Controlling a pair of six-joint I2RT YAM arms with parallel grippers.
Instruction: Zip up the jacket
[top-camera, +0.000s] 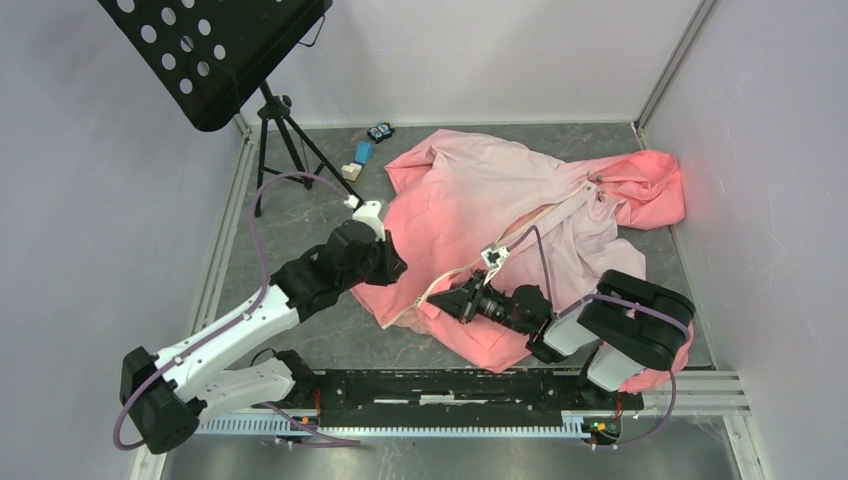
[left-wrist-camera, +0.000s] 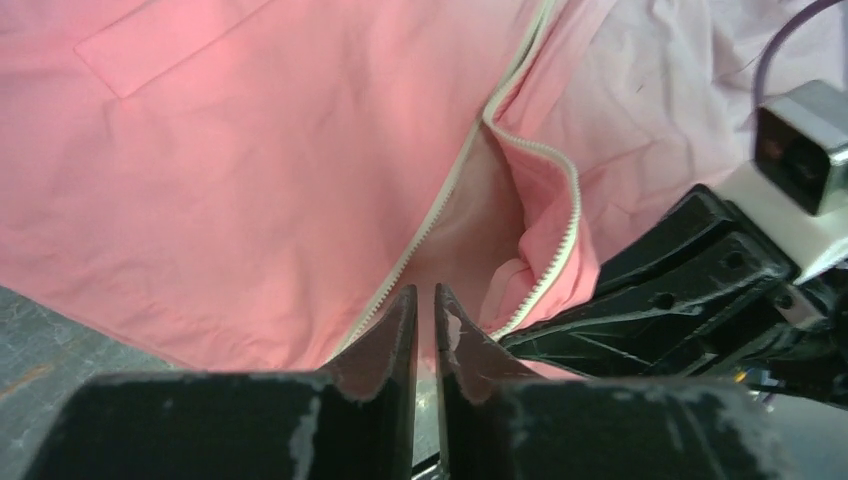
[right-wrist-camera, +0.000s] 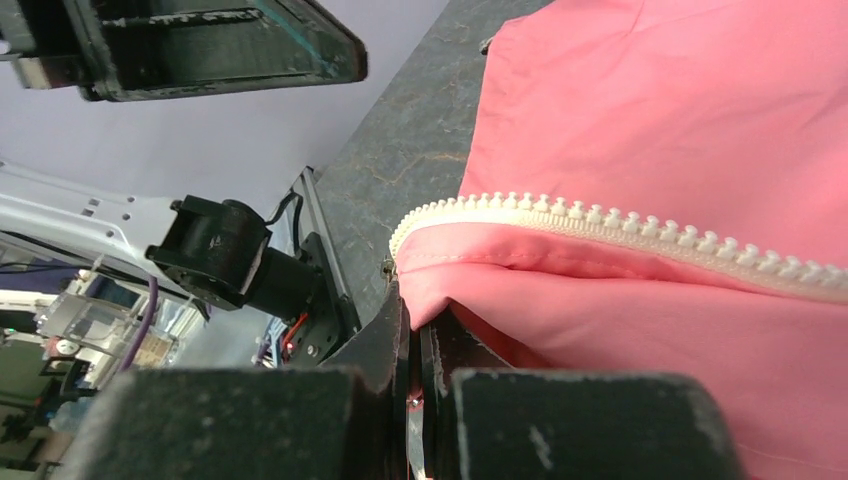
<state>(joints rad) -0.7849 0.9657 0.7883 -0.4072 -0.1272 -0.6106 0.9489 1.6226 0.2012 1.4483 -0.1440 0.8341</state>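
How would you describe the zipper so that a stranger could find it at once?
A big pink jacket lies spread on the grey table. Down its front runs a thin cream zipper, the only pale toothed line on the pink cloth.

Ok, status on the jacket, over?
Right gripper shut on jacket edge beside zipper teeth. Left gripper nearly closed in the air above front panel. Zipper bottom apart. Right arm lies over lower fabric.
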